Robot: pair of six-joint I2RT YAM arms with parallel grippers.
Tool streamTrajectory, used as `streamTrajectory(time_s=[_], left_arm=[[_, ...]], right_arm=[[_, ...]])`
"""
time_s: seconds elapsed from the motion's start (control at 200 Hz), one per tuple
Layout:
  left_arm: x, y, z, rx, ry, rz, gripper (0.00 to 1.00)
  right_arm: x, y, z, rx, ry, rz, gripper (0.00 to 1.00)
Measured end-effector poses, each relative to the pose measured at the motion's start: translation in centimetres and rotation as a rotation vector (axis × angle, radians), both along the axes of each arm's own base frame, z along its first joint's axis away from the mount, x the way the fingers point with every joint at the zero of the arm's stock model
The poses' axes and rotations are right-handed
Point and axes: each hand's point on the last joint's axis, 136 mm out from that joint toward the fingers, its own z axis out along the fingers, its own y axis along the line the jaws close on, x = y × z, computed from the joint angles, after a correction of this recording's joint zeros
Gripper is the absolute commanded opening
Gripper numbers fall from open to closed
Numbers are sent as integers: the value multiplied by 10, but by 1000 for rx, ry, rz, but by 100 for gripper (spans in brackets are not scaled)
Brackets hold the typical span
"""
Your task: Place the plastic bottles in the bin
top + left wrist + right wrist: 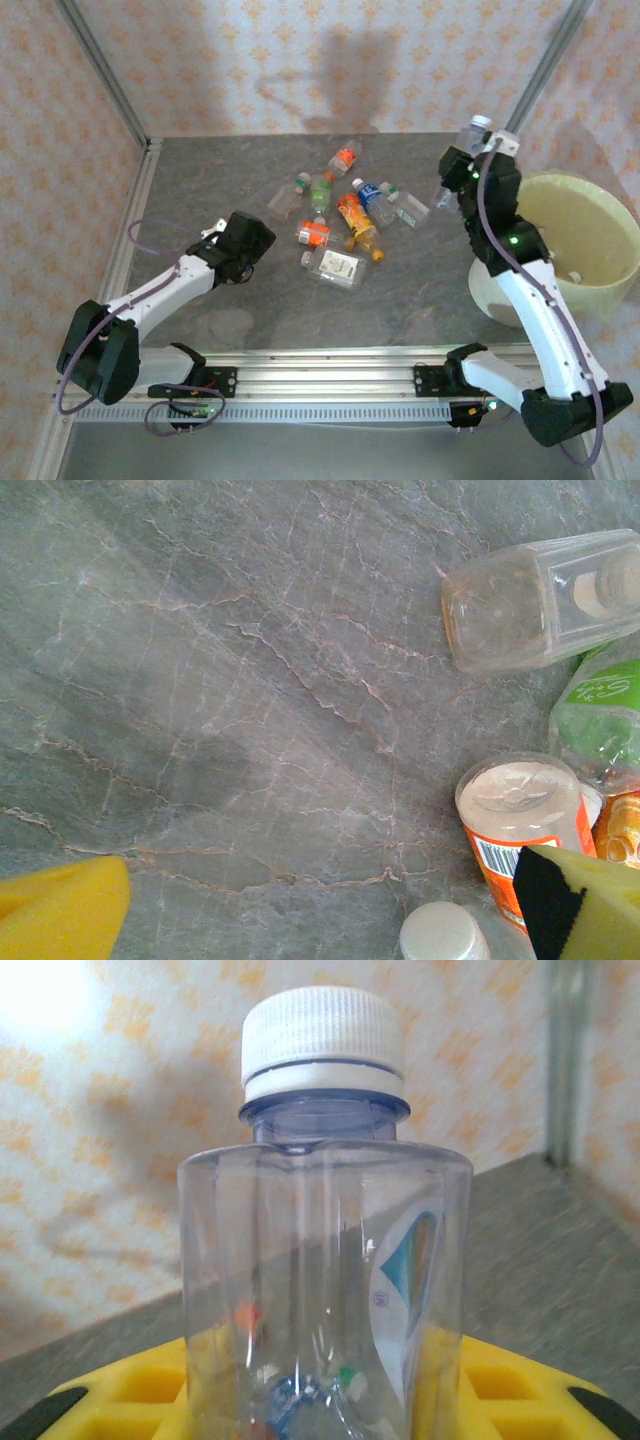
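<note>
Gripped bottle (322, 1260), base cut off

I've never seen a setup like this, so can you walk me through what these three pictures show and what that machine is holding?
Two robot arms stand at the near edge of a grey table. The overhead picture looks down from behind them. The other two pictures come from small cameras on each arm's wrist.

The right gripper is raised and shut on a clear bottle with a white cap; its yellow fingers show on either side. The left gripper hangs open just above the table, near a cluster of plastic bottles lying mid-table. The pale yellow-green bin sits to the right, ready for them.
</note>
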Motion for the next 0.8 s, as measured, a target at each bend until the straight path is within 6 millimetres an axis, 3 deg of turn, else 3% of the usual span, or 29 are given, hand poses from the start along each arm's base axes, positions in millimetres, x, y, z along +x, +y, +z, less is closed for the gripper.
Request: streamTrajectory(time_s=[0.19, 0.425, 0.606, 0.801], left_arm=[[6, -4, 4, -4, 2, 0, 100], [16, -28, 8, -49, 21, -47, 100], [20, -44, 2, -85, 73, -98, 100], [16, -55, -6, -120, 116, -142, 100]], right_arm=[[-22, -45, 22, -52, -34, -117, 33], [-54, -97, 44, -89, -67, -297, 32], [-71, -138, 38, -168, -7, -460, 32], [-106, -191, 27, -306, 107, -739, 33]])
